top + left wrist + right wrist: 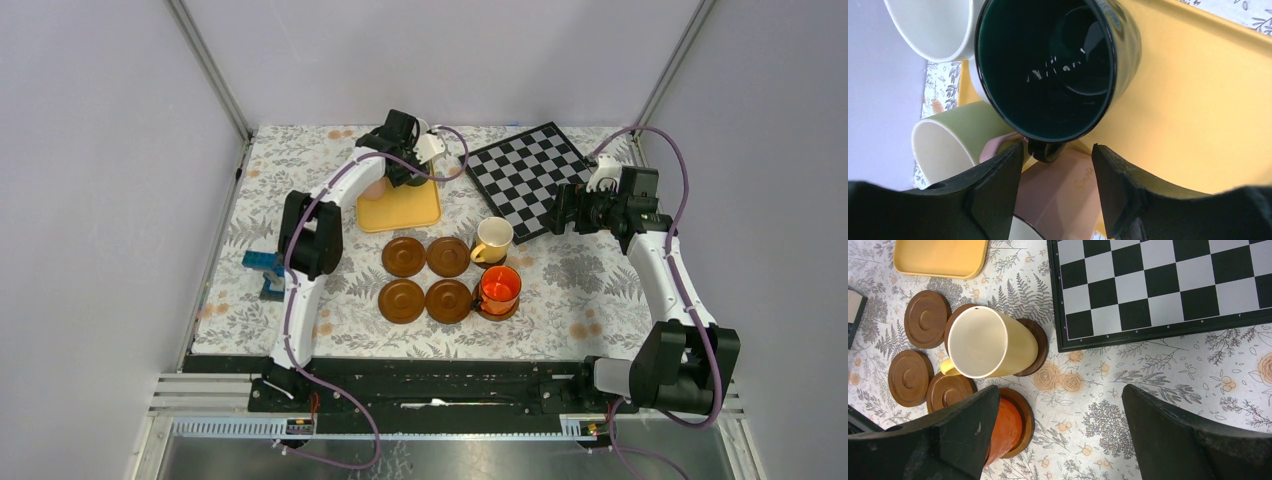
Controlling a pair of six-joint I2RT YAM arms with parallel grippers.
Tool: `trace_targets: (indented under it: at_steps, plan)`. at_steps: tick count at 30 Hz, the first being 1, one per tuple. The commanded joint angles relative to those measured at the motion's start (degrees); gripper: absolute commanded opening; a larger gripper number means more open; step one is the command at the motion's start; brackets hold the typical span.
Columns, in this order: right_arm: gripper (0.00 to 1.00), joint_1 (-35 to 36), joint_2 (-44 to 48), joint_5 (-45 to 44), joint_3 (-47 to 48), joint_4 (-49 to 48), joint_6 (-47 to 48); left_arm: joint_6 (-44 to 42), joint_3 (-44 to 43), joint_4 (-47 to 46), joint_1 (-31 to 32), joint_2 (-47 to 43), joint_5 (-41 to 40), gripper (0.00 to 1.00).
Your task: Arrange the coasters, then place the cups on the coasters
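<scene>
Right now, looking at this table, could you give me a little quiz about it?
1. True or false: the orange cup stands on a coaster.
2. How many coasters hold no cup?
3. Which cup's handle sits inside the left end effector? A the dark green cup; B the orange cup; C none.
Key: 1 true; 2 four; 3 A.
</scene>
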State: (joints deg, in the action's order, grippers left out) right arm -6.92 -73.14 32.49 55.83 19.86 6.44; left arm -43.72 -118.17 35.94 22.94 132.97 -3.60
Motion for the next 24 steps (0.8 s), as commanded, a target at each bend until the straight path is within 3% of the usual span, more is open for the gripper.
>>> trace_targets:
  at_steps: [1,7,13,24]
  plan:
    - [1.0,-0.2,0.1,0.1,0.1,-1.7,0.7,-1.4,-3.3,-2.0,0.0,-0.4,-2.9,0.6]
    - [1.0,-0.2,-0.3,0.1,0.3,-1.4,0.8,-0.4,-3.4,-1.3,0.6,-3.9,0.5,0.62]
    - [1.0,-0.2,-0.3,0.4,0.3,-1.4,0.8,0.6,-9.5,5.5,-0.7,-8.0,9.0,0.7]
    - [1.0,-0.2,0.2,0.6,0.2,-1.6,0.6,10.6,-8.3,4.3,-11.3,-10.9,15.3,0.63]
